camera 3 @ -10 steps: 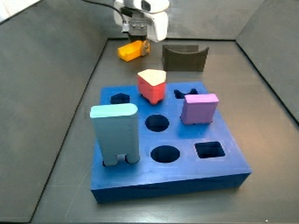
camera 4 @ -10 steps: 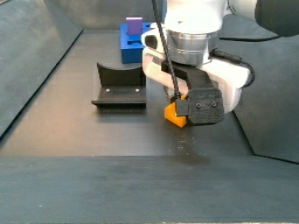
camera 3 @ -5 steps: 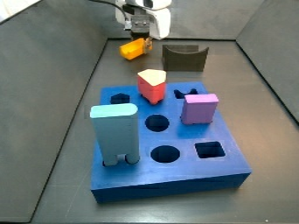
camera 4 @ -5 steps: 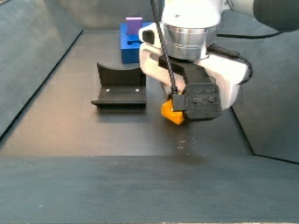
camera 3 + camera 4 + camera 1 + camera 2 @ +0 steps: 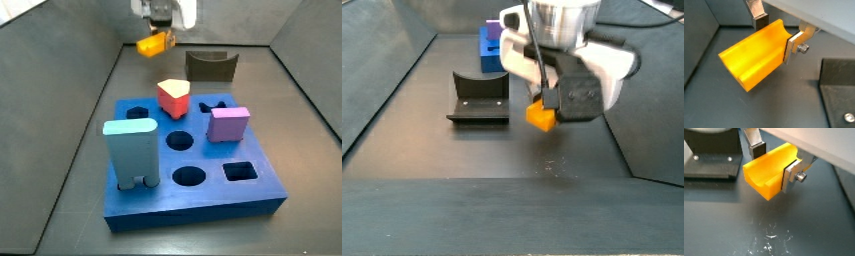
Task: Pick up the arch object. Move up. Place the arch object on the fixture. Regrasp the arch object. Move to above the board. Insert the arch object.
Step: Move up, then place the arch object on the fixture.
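The yellow-orange arch object (image 5: 754,54) (image 5: 769,172) is clamped between the gripper's (image 5: 776,35) (image 5: 773,163) silver fingers, its concave notch showing in both wrist views. In both side views the arch object (image 5: 154,43) (image 5: 540,115) hangs in the air, clear of the floor. The gripper (image 5: 163,30) (image 5: 547,100) is shut on it. The dark fixture (image 5: 210,66) (image 5: 478,98) stands on the floor beside it, with nothing on its dipped top. The blue board (image 5: 191,160) (image 5: 490,42) lies farther off.
On the board stand a tall light-blue arch block (image 5: 131,152), a purple block (image 5: 229,124) and a red-and-cream block (image 5: 174,97). Several holes in the board are open. Sloping grey walls (image 5: 67,90) enclose the floor.
The gripper has risen with the arch object, lifting it off the floor; in a side view it sits higher than one second ago.
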{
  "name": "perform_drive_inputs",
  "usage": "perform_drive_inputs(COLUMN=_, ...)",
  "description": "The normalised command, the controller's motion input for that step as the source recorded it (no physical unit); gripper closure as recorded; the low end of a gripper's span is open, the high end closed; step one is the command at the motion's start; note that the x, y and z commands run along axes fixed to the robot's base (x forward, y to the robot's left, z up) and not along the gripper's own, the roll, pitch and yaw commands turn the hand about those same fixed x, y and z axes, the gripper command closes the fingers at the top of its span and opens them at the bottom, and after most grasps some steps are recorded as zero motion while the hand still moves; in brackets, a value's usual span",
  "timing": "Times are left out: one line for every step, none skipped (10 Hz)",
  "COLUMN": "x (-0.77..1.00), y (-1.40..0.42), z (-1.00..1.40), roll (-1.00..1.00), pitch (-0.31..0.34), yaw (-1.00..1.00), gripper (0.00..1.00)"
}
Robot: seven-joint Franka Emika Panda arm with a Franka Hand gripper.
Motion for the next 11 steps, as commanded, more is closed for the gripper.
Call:
perform_drive_inputs(x=-0.03, y=0.0, z=0.3, roll=0.06, pitch=0.078, yaw=-0.03, gripper=1.0)
perform_drive_inputs(x=0.0, y=0.0, z=1.0, roll=0.0, pitch=0.0, yaw=0.0, gripper=1.0)
perform_drive_inputs(x=0.0, y=0.0, z=1.0, roll=0.01, pitch=0.0, yaw=0.0, gripper=1.0)
perform_drive_inputs(x=-0.01, y=0.0, z=1.0, roll=0.03, pitch=0.023, yaw=0.0, gripper=1.0)
perform_drive_inputs(x=-0.02, y=0.0, z=1.0, roll=0.05, pitch=0.038, yaw=-0.01, gripper=1.0)
perform_drive_inputs(x=-0.03, y=0.0, z=1.0, roll=0.07, pitch=0.057, yaw=-0.02, gripper=1.0)
perform_drive_inputs(x=-0.03, y=0.0, z=1.0, roll=0.09, pitch=0.067, yaw=-0.01, gripper=1.0)
perform_drive_inputs(x=-0.03, y=0.0, z=1.0, roll=0.11, pitch=0.078, yaw=-0.01, gripper=1.0)
perform_drive_inputs(x=-0.03, y=0.0, z=0.96, roll=0.11, pitch=0.084, yaw=0.0, gripper=1.0)
perform_drive_inputs(x=-0.02, y=-0.01, z=0.79, roll=0.11, pitch=0.086, yaw=0.01, gripper=1.0)
perform_drive_inputs(x=-0.02, y=-0.01, z=0.65, roll=0.11, pitch=0.089, yaw=0.02, gripper=1.0)
